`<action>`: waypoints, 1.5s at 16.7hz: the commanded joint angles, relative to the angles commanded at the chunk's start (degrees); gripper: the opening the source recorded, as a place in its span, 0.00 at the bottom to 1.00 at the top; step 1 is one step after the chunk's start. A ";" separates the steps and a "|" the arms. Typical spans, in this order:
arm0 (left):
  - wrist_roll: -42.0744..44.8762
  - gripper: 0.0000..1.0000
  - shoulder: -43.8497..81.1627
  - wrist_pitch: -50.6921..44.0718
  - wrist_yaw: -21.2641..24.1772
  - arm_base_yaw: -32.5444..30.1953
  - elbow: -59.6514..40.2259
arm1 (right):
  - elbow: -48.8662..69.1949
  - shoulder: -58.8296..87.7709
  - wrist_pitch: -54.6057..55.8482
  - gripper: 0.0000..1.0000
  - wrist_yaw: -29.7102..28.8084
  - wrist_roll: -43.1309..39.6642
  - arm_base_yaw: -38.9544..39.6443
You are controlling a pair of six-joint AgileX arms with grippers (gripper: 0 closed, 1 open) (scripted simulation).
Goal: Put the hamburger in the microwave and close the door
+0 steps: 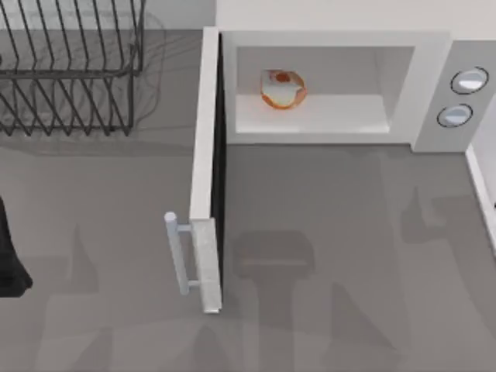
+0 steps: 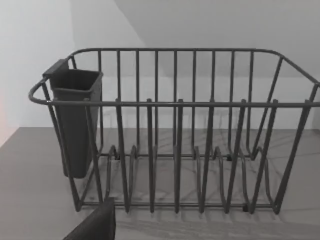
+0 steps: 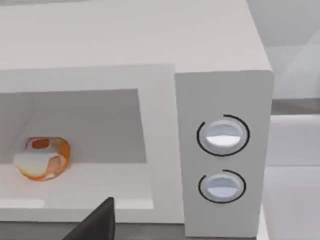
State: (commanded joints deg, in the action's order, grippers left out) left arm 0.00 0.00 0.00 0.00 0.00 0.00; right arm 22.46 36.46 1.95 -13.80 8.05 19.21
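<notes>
The white microwave (image 1: 430,85) stands at the back right of the table with its cavity open. The hamburger (image 1: 283,87), a small orange-and-tan lump, lies on the cavity floor near its left side; the right wrist view has the hamburger (image 3: 42,157) left of the grey knob panel (image 3: 222,160). The door (image 1: 206,155) is swung wide open and juts toward the table's front, its bar handle (image 1: 177,253) facing left. A dark part of my left arm (image 1: 9,256) sits at the table's left edge. A dark bit of my right gripper (image 3: 97,222) hangs in front of the microwave (image 3: 150,40), apart from it.
A black wire rack (image 1: 70,70) occupies the back left; the left wrist view faces the rack (image 2: 175,150) and a dark cup (image 2: 75,120) hung on its corner. A white edge (image 1: 480,182) runs along the right border. Grey tabletop (image 1: 341,256) spreads before the microwave.
</notes>
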 joint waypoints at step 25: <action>0.00 0.25 0.00 0.00 0.00 0.00 0.00 | -22.46 -36.46 -1.95 1.00 13.80 -8.05 -19.21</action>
State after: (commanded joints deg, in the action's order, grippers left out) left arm 0.00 0.00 0.00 0.00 0.00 0.00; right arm 0.00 0.00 0.00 0.00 0.00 0.00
